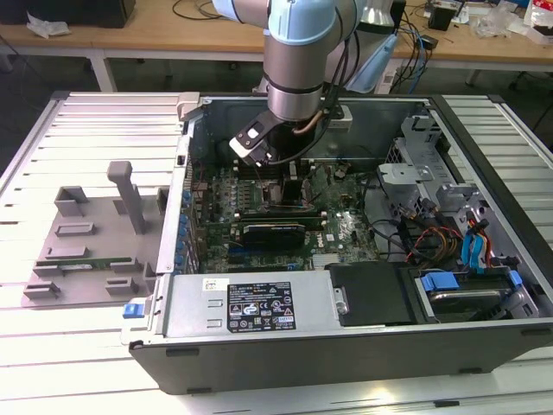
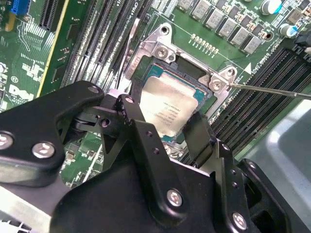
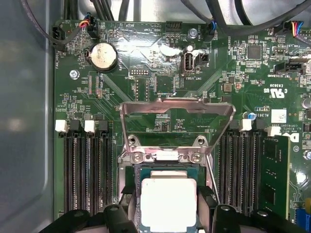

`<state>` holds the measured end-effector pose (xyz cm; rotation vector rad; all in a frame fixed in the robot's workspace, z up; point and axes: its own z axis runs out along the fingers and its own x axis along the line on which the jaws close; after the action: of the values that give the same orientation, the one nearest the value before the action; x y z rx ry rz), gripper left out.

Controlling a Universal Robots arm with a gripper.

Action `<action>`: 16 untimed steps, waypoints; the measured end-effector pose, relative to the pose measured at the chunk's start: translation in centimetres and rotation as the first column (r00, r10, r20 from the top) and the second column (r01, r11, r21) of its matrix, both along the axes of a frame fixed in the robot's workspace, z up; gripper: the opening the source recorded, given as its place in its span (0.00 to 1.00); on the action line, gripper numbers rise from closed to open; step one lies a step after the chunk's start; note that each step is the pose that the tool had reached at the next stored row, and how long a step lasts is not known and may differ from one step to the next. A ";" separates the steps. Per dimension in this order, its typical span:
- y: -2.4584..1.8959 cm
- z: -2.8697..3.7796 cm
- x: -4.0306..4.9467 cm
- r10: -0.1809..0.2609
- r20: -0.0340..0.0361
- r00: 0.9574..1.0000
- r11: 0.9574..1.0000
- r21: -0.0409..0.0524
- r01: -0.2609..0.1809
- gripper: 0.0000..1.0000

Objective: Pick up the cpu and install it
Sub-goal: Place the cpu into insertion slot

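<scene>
The cpu [image 2: 167, 109] sits square within the socket [image 2: 160, 51] on the green board [image 3: 146, 63], silver top up. From these angles I cannot tell whether it already rests on the contacts. The gripper [image 2: 165, 121] is over it, and its two black fingers [image 2: 133, 119] are part open on either side of the chip, so it appears to be standing apart rather than clamped on the chip. In the first wrist view the metal hold-down frame [image 3: 177, 109] is tipped up and back, clear of the chip, with memory slots [image 3: 85, 170] on both sides. The thin latch rod [image 2: 272, 90] lies off to one side. In the exterior view the arm reaches down into the open computer case [image 1: 346, 346].

This step calls for keeping the chip level and its corners lined up with the socket walls, with no sideways slide or downward push, since the contacts beneath probably bend easily.
</scene>
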<state>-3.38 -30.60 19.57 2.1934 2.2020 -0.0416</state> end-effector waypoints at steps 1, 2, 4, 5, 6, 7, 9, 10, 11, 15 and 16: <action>0.01 -0.01 0.00 0.000 0.000 1.000 1.000 0.000 0.000 0.62; 0.01 -0.01 0.00 0.000 0.000 1.000 1.000 0.000 0.000 0.62; 0.01 0.30 0.00 0.000 0.000 1.000 1.000 0.000 0.000 0.62; 0.01 0.50 0.00 0.000 0.000 1.000 1.000 0.000 0.000 0.62; 0.01 0.74 0.00 0.000 0.000 1.000 1.000 0.000 0.000 0.62; 0.01 0.82 0.00 0.000 0.000 1.000 1.000 0.000 0.000 0.62; 0.01 1.13 0.00 0.000 0.000 1.000 1.000 0.001 0.000 0.62; 0.02 1.76 0.00 0.000 0.000 1.000 1.000 0.001 0.000 0.62; 0.02 2.15 0.00 0.000 0.000 1.000 1.000 0.002 0.000 0.60; -0.30 2.28 -0.01 0.003 0.000 1.000 1.000 0.005 -0.003 0.29; -0.56 2.28 -0.02 0.007 0.000 1.000 1.000 0.004 -0.007 0.23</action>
<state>-3.40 -31.15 21.86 2.1882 2.2115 -0.0367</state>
